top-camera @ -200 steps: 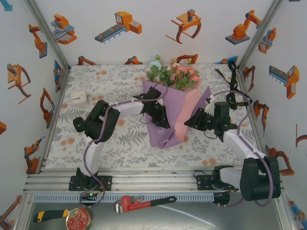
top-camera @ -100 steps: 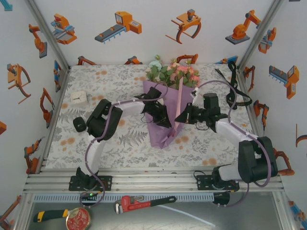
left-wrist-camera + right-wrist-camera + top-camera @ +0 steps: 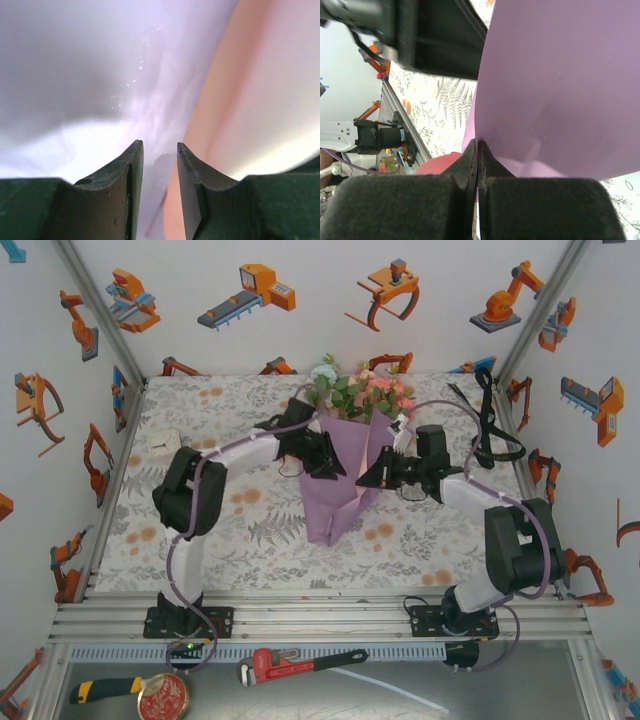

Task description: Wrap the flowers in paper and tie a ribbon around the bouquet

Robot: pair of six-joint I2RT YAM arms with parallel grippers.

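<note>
Mid-table: paper (image 3: 335,495) flanked both sides.
3 o'clock: right gripper (image 3: 477,149) clamped on its lilac edge; 10 o'clock: left gripper (image 3: 160,150), jaws slightly apart, sheet just ahead.

White walls (image 3: 300,335) printed with orange robot drawings are enclosing a fern-and-blossom printed table cover (image 3: 215,535) under even light, while a red pipe wrench (image 3: 300,664) is lying on the grey metal shelf (image 3: 480,690) beyond ribbed aluminium rails (image 3: 320,612).

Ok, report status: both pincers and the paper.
Right pincer shut on the paper edge. Left pincer slightly open against the paper. Flowers stick out the top. Ribbon lies far right, untouched.
</note>
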